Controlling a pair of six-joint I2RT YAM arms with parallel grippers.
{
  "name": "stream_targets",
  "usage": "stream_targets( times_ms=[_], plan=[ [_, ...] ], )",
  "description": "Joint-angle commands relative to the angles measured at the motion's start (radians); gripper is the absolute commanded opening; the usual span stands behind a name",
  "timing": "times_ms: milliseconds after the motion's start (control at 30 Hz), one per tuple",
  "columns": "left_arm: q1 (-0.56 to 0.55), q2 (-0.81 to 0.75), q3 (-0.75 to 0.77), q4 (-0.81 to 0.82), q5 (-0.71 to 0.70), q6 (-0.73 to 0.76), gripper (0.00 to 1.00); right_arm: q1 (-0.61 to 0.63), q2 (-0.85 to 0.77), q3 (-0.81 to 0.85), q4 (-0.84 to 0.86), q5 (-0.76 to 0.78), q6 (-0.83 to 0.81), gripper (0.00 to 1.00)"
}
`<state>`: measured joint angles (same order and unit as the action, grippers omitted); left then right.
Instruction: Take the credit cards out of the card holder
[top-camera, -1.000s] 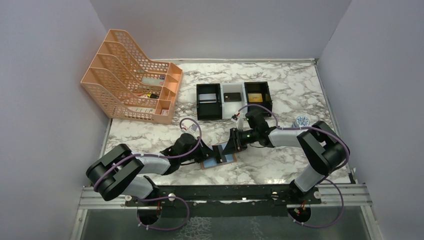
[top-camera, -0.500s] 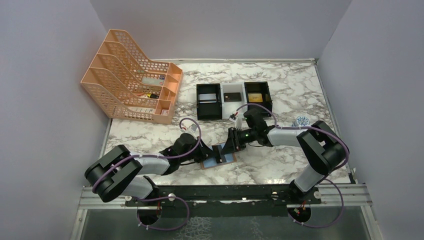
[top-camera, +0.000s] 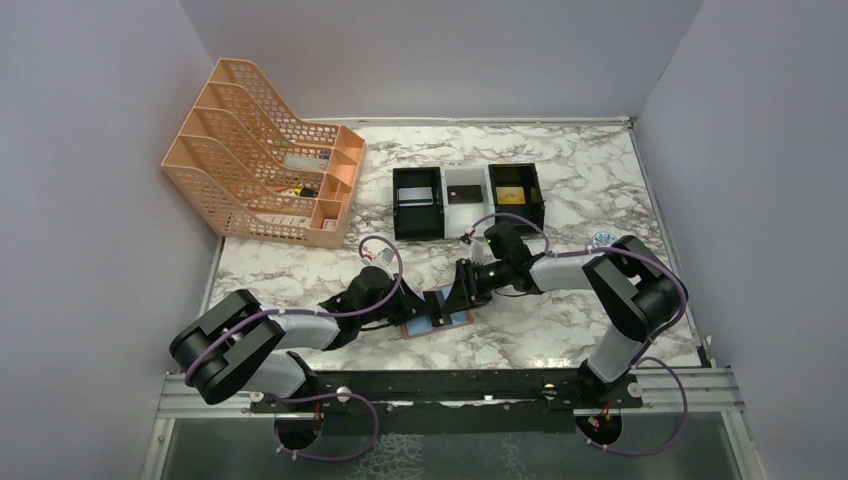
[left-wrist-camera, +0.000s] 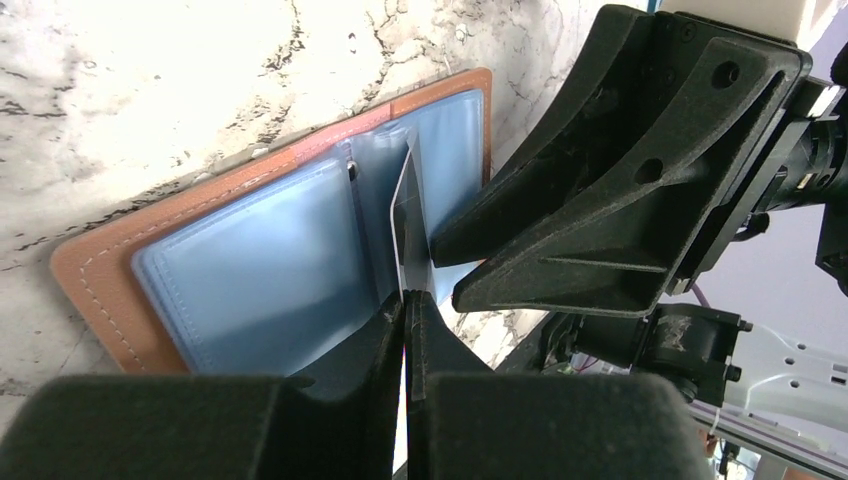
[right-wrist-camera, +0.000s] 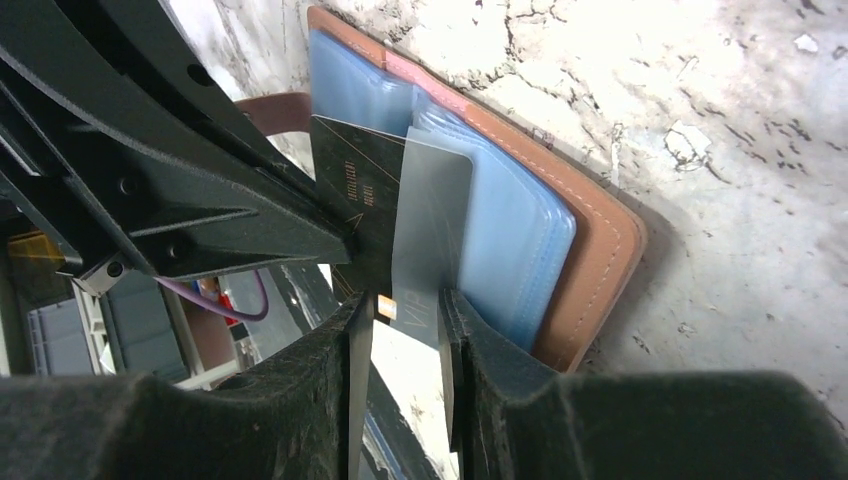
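The card holder (top-camera: 452, 318) lies open on the marble near the front, tan leather (right-wrist-camera: 590, 240) with a pale blue lining (left-wrist-camera: 250, 270). Two credit cards stand up out of its middle. My left gripper (top-camera: 415, 305) reaches in from the left and is shut (left-wrist-camera: 408, 300) on the edge of the dark grey card (right-wrist-camera: 355, 195). The silver-grey card (right-wrist-camera: 432, 225) overlaps it. That card's lower corner sits between the fingers of my right gripper (right-wrist-camera: 400, 305), which stand apart with a gap beside it. My right gripper (top-camera: 463, 290) faces the left one across the wallet.
An orange mesh file rack (top-camera: 265, 180) stands at the back left. Behind the wallet sit a black tray (top-camera: 417, 203), a white tray (top-camera: 463, 190) and a second black tray (top-camera: 516, 195), some with a card inside. A small bluish object (top-camera: 603, 240) lies at the right.
The right arm's elbow has swung slightly to the left. Both grippers stay at the wallet, and the wallet has not moved.
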<state>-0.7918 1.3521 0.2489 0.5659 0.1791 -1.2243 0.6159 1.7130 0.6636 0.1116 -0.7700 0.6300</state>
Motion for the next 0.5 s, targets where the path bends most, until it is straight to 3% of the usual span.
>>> stream_targets(
  times_ms=[0, 233, 467],
  plan=[
    [0.004, 0.010, 0.007, -0.020, 0.017, 0.020, 0.10, 0.007, 0.022, -0.035, 0.019, 0.099, 0.027, 0.31],
    [0.003, 0.019, 0.014, -0.020, 0.038, 0.025, 0.19, 0.007, 0.002, -0.066, 0.035, 0.140, 0.058, 0.30],
    [0.003, 0.023, 0.029, -0.020, 0.052, 0.034, 0.18, 0.007, 0.003, -0.067, 0.041, 0.140, 0.064, 0.30]
  ],
)
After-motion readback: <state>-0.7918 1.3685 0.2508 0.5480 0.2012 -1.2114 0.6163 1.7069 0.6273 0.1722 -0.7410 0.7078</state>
